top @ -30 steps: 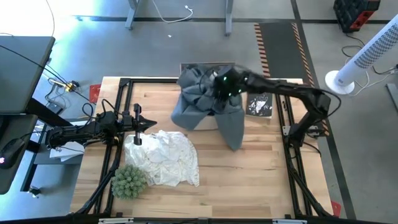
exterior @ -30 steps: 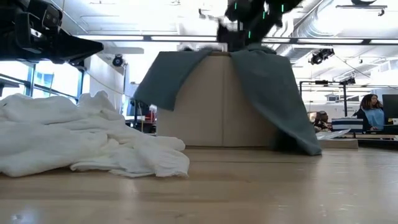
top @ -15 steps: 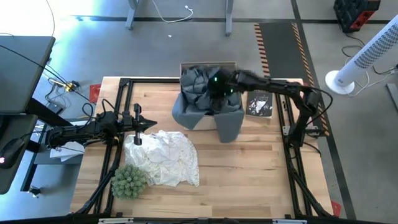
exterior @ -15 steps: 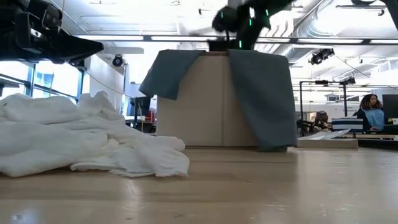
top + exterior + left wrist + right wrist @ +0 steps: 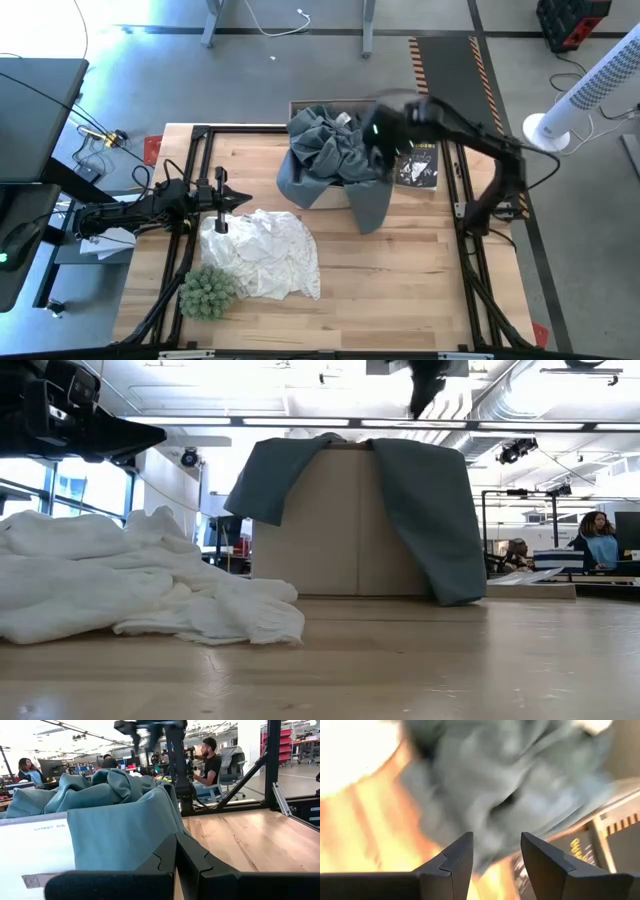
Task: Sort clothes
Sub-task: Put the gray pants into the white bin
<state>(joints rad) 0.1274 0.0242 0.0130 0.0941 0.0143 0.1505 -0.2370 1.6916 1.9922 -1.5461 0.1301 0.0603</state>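
Observation:
A grey garment (image 5: 325, 150) lies heaped in the top of the cardboard box (image 5: 335, 525) and hangs over its rim down two sides (image 5: 430, 520). My right gripper (image 5: 496, 851) hovers above it, open, with nothing between its fingers; the high view shows it over the box's right side (image 5: 374, 133). A white garment (image 5: 265, 250) lies crumpled on the table, left of the middle. My left gripper (image 5: 236, 198) waits shut well above the white garment's far edge and touches nothing.
A spiky green plant ball (image 5: 208, 290) sits near the front left, beside the white garment. A black book (image 5: 418, 168) lies right of the box. The black frame rails (image 5: 200, 160) run along the table's sides. Bare wood spreads across the front right.
My right gripper has let go of the grey garment and gone up and toward the table's right edge. The garment has settled on the box. Its long hanging part still hangs down to the table.

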